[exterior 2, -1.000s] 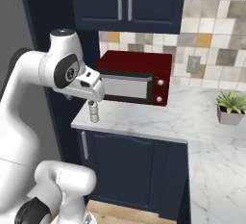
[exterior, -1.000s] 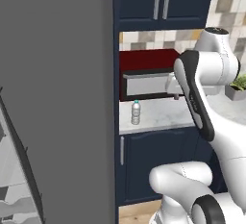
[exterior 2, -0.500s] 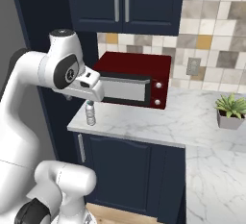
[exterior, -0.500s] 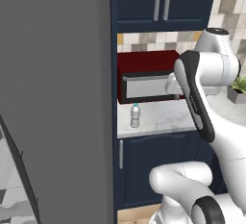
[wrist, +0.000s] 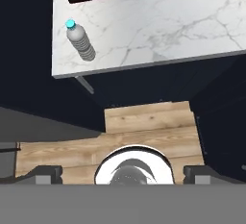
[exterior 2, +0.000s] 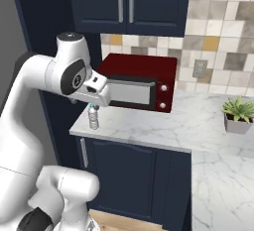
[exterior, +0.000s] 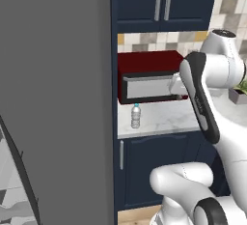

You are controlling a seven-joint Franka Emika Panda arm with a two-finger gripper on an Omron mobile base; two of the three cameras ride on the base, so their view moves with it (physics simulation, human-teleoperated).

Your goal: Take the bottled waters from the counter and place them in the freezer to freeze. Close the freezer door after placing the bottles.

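Facing a navy-cabinet kitchen with a tiled backsplash, working at the left end of the white marble counter (exterior: 161,119). Seeing one of the bottled waters (exterior: 136,116) standing upright near the counter's left front corner, just in front of the red microwave (exterior: 149,79) and apart from it. Holding the gripper (wrist: 123,172) spread wide and pinching nothing, fingertips (wrist: 48,172) showing far apart at the bottom of the hand view. Looking down past the counter's front edge onto wooden floor, so hanging out in front of the slab, not over it. Finding the bottle (wrist: 79,41) in the upper left of that view, cap pointing further up-left, long axis vertical in the room. Judging a reach forward and toward that upper left, then a sideways pinch across the ribbed body, as needed. Noting the big grey fridge panel (exterior: 53,98) filling the left of the left base view.
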